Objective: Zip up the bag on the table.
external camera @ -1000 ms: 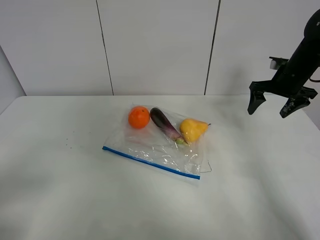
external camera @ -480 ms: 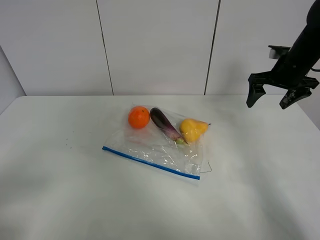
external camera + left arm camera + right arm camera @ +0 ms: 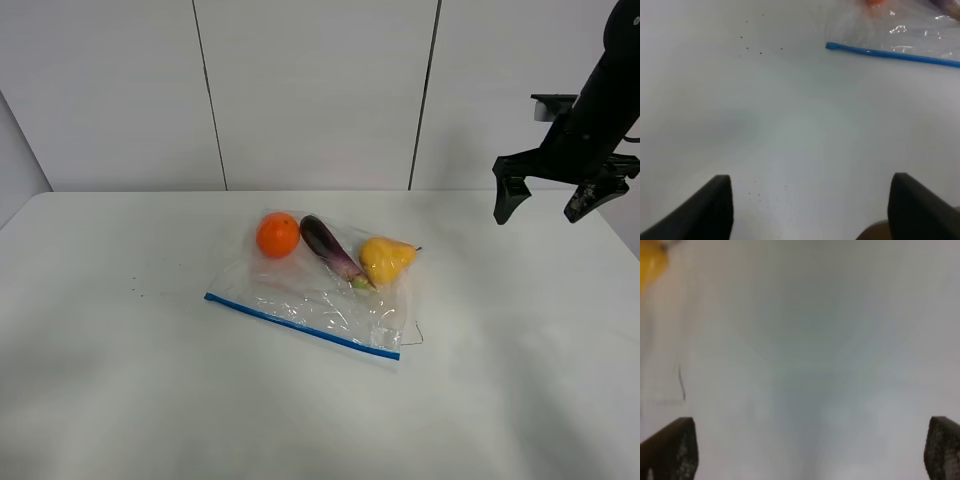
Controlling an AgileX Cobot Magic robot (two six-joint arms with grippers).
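**Right arm drifting up, bag not touched yet**

So over the last second the only thing that moves is my right gripper [image 3: 547, 203]. It starts out a bit lower and tipped, then levels off and creeps slightly higher. It's a tiny shift, nothing near the bag [image 3: 322, 292]. My read: this is just the arm repositioning, not approaching the bag, so the zip job is basically at zero.

The bag itself hasn't budged. It lies flat around the middle of the table [image 3: 120, 380], blue zipper [image 3: 300, 324] along the near edge, running diagonally from left toward the right. Through the plastic I can see an orange [image 3: 278, 234], an eggplant [image 3: 331, 250] and a yellow pear-looking thing [image 3: 385, 258] lined up along the far side, away from the zipper. I can't tell from here how much of the seal is open.

Pose-wise: the right arm hangs in the air well off to the right of the bag, fingers pointing down, jaws spread wide with nothing between them. Its wrist cam mostly shows bare table, with a sliver of yellow at the edge.

The left gripper [image 3: 810, 210] is out of the overhead shot, but its wrist cam shows both fingers far apart and empty, hovering over the table with the zipper's left end [image 3: 832, 46] up ahead, not close. That end seems the natural place to start pinching.
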